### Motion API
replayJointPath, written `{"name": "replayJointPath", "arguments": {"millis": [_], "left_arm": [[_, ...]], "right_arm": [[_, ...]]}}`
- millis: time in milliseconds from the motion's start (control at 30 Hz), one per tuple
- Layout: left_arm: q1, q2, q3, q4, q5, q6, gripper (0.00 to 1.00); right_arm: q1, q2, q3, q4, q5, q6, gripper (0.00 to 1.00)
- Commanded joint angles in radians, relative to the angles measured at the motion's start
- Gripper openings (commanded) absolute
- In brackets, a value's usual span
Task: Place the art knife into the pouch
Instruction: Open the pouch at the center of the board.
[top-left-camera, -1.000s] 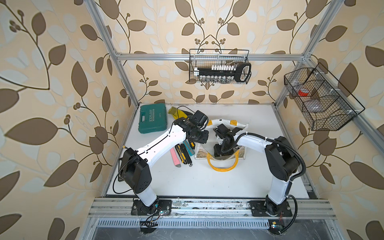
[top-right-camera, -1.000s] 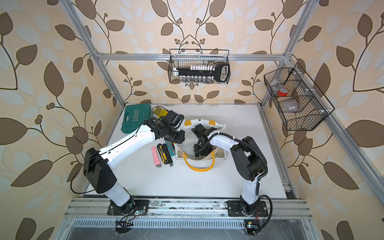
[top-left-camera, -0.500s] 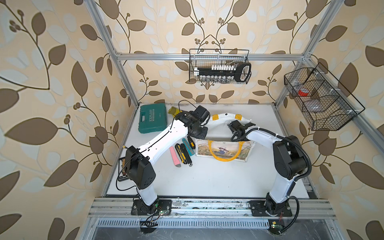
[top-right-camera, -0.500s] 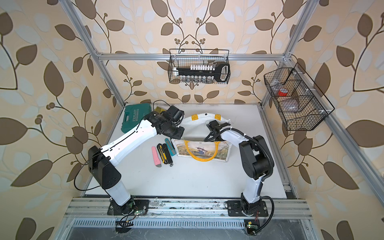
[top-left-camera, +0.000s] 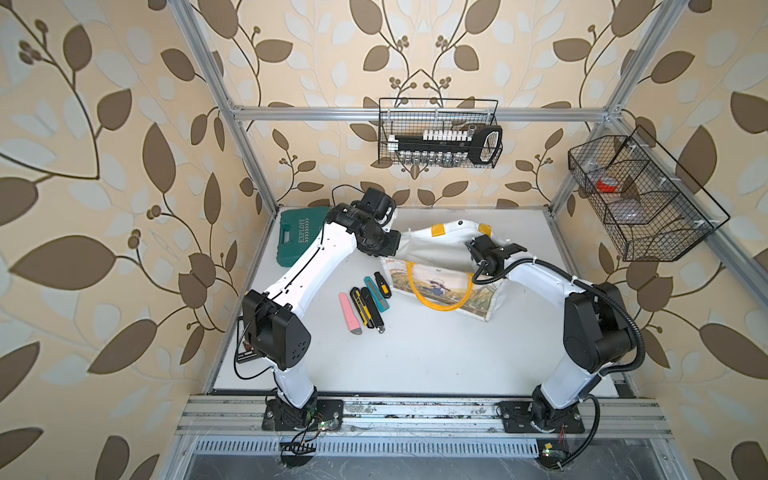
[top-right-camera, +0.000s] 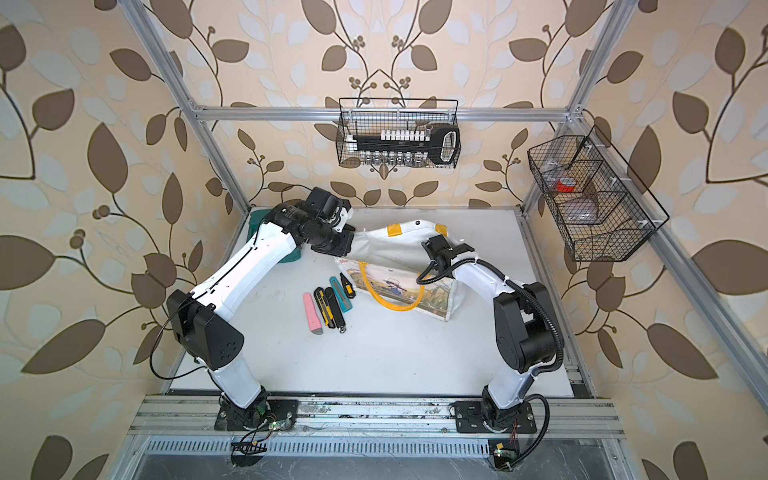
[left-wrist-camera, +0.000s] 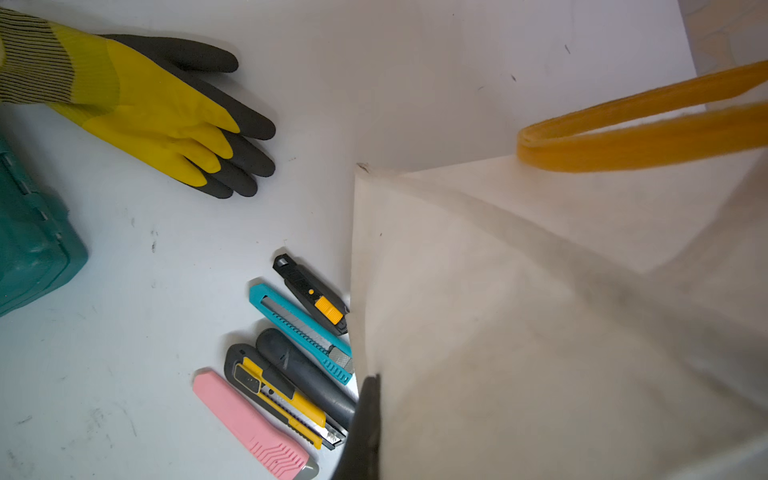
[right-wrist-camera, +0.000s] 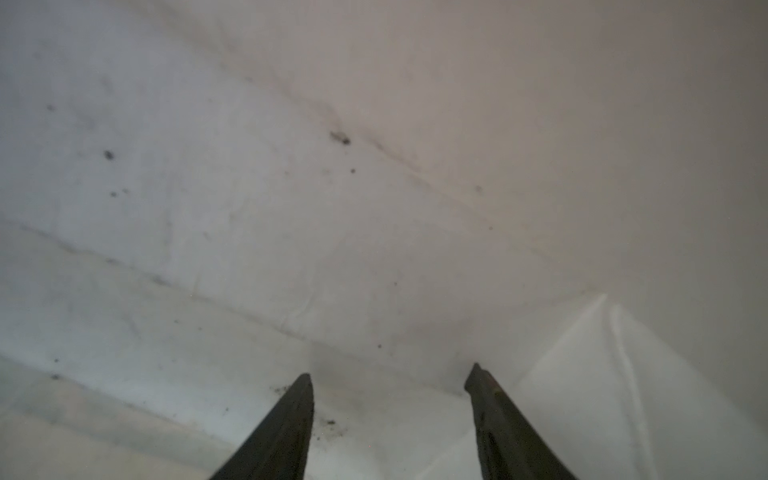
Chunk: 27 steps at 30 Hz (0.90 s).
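The pouch (top-left-camera: 432, 249) (top-right-camera: 390, 249) stands upright, white inside, with its picture panel and yellow handle (top-left-camera: 436, 305) toward the front. My left gripper (top-left-camera: 395, 245) (left-wrist-camera: 374, 399) is shut on the left edge of the pouch's mouth. My right gripper (top-left-camera: 473, 249) (right-wrist-camera: 390, 372) is inside the mouth at its right end, jaws open, with only white fabric (right-wrist-camera: 374, 187) around them. Several art knives lie in a row left of the pouch: pink (top-left-camera: 350, 313) (left-wrist-camera: 249, 428), yellow-black (left-wrist-camera: 278, 399), dark grey (left-wrist-camera: 307, 374), teal (top-left-camera: 377, 294) (left-wrist-camera: 303, 328) and a small black one (left-wrist-camera: 311, 295).
A green tool case (top-left-camera: 299, 237) stands at the back left, partly under my left arm. A yellow and black glove (left-wrist-camera: 158, 112) lies beside it. Wire baskets hang on the back wall (top-left-camera: 440, 137) and the right wall (top-left-camera: 640, 199).
A second ago both grippers were close together over the crumpled pouch. They have since moved back and apart, stretching its mouth wide. The knives have not moved.
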Motion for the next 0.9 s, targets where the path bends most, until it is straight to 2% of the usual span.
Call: {"name": "replayJointPath", "arguments": {"millis": [0, 100, 200, 300, 433, 733, 867], "left_arm": [[0.184, -0.065, 0.048, -0.143, -0.220, 0.080, 0.00], [0.167, -0.052, 0.031, -0.121, -0.109, 0.057, 0.00], [0.088, -0.035, -0.006, -0.081, -0.134, 0.032, 0.00], [0.034, -0.011, -0.030, -0.042, -0.100, -0.001, 0.00], [-0.026, 0.022, -0.034, -0.014, -0.084, -0.032, 0.00], [-0.094, 0.079, -0.024, 0.035, -0.049, -0.074, 0.00], [-0.116, 0.094, -0.006, 0.045, -0.051, -0.084, 0.00]], "right_arm": [[-0.102, -0.015, -0.030, -0.152, 0.110, 0.003, 0.61], [-0.103, 0.003, -0.027, -0.148, 0.113, 0.003, 0.61], [-0.109, 0.035, -0.016, -0.141, 0.106, 0.003, 0.61], [-0.110, 0.060, 0.003, -0.134, 0.090, 0.007, 0.61], [-0.108, 0.083, 0.039, -0.105, 0.006, 0.007, 0.61], [0.025, 0.034, 0.229, -0.114, -0.182, 0.010, 0.65], [0.076, 0.004, 0.311, -0.110, -0.252, 0.019, 0.70]]}}
